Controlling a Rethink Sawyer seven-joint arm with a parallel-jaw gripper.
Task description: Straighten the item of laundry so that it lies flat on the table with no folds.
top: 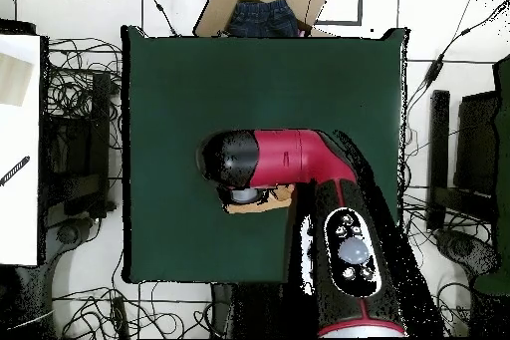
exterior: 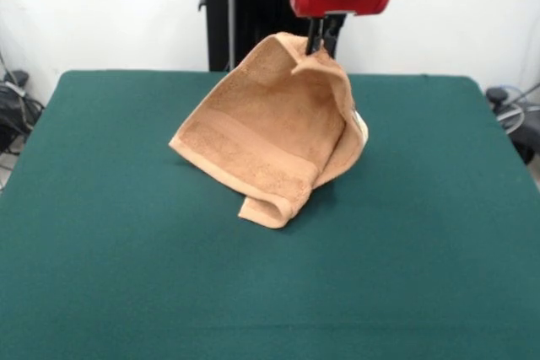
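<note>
The small light orange-brown terry towel hangs from the robot's black hand, which pinches one of its upper corners between closed tips just below the red wrist. The towel drapes down in a tent shape over the far middle of the large dark green cloth-covered table. Its lower edge rests on the table, where one corner curls under into a soft roll nearest the camera. A woven border band runs across the hanging face, and the right side folds back on itself, showing a paler patch that may be the white tag, though the front view is too poor there to be sure.

From overhead the red and black arm covers nearly all of the towel; only a thin strip of it shows beneath the arm.

The step in hand looks like a lift-and-drag to open the cloth. To do it well, the hand should keep its pinch firm and stay low enough that the bottom edge keeps touching the table, since that friction is what pulls the curl open. It should then travel away from the rolled corner, laying the cloth down gradually, and release only once the held corner is close to the table.
</note>
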